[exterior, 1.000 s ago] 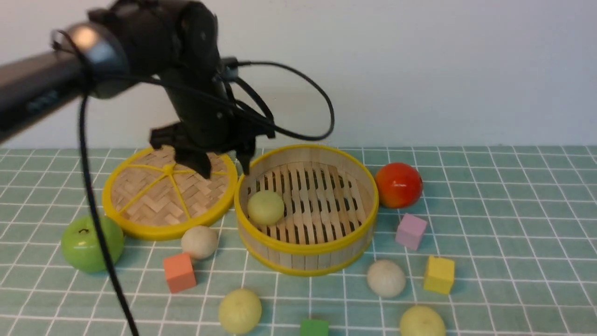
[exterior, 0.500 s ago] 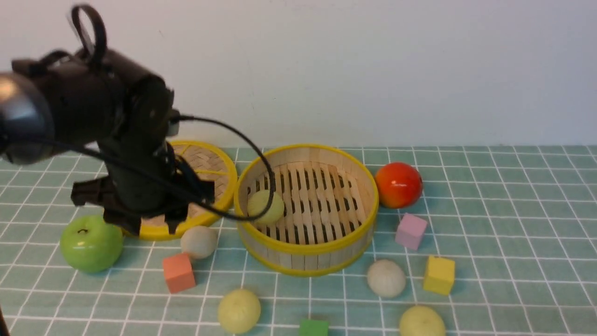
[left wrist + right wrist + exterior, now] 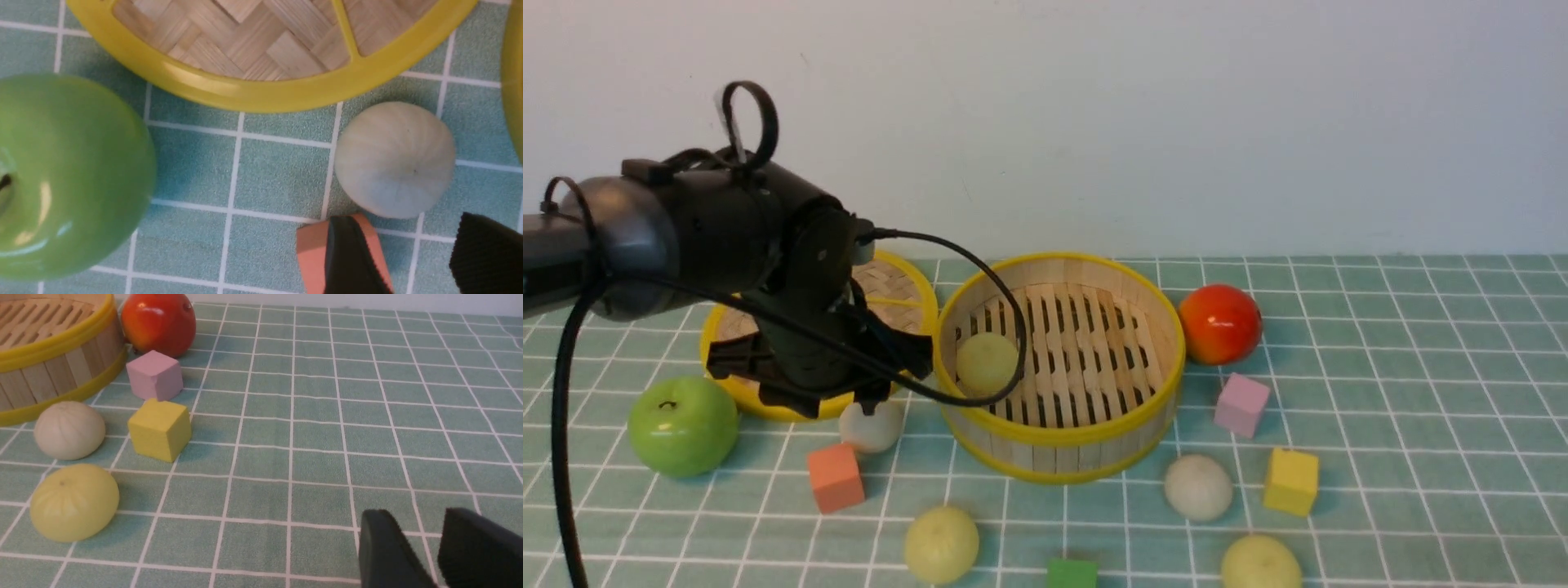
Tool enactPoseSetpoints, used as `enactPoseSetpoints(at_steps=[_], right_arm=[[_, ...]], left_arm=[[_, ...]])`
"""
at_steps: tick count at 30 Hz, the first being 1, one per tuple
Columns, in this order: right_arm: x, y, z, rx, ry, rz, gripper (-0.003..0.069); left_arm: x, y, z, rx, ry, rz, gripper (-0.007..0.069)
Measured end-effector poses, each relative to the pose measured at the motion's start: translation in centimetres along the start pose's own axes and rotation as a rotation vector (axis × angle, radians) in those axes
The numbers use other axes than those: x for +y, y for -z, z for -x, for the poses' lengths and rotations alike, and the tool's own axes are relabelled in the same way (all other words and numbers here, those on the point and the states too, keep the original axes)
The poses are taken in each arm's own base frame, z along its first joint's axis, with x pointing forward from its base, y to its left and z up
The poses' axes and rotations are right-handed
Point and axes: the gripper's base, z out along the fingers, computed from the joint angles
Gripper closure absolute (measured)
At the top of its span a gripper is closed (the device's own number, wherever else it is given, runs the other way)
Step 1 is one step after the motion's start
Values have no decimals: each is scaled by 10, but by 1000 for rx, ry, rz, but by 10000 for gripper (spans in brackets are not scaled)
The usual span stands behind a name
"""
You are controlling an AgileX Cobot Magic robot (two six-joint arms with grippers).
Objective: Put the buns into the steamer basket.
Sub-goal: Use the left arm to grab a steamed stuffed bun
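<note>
The steamer basket [image 3: 1054,437] stands mid-table with one yellow-green bun [image 3: 987,363] inside. My left gripper [image 3: 837,402] is open and empty, low over an off-white bun [image 3: 870,426] between the lid and the orange cube. In the left wrist view the fingers [image 3: 347,245] stand apart just short of that bun [image 3: 394,159]. Another off-white bun [image 3: 1197,487] and two yellow-green buns [image 3: 941,544] [image 3: 1261,563] lie in front of the basket. My right gripper [image 3: 416,516] is open and empty over bare cloth, out of the front view.
The woven lid [image 3: 792,404] lies left of the basket, the green apple [image 3: 682,425] before it. An orange cube [image 3: 835,476], a green cube [image 3: 1072,573], a pink cube [image 3: 1241,404], a yellow cube [image 3: 1291,480] and a red-orange fruit [image 3: 1221,323] surround the basket.
My left gripper has come away from above the lid and basket rim, gone down and toward me, and now hangs low over the off-white bun. The bun in the basket has not moved.
</note>
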Motion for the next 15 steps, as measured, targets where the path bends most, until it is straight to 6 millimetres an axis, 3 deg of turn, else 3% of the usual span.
enactPoseSetpoints(at_steps=[9,15], right_arm=[[0,0,0,0,0,0,420],[0,0,0,0,0,0,420]], left_arm=[[-11,-21,13,4,-53,-18,260],[-1,-37,19,33,-5,-9,262]])
